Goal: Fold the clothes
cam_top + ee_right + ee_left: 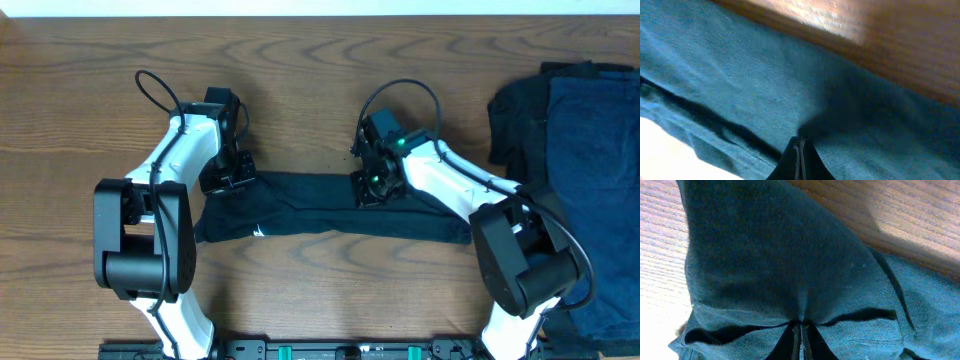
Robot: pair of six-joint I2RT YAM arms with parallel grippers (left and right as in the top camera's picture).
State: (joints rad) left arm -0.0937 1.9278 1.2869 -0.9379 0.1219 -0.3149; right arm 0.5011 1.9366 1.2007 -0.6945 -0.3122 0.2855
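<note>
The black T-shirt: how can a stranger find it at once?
On the wooden table, look between the two arms. The black T-shirt lies there as a long band with a small white mark, unlike the heaped dark clothes at the right edge.

Cut off at 3 o'clock of the overhead view: pile of clothes (590,150), far side out of frame. Hidden under left gripper (228,178) and right gripper (368,188): pinched parts of the shirt (320,205). Too small to read: label (260,231). Blurred in the right wrist view and cropped in both wrist views: the shirt's cloth.
</note>
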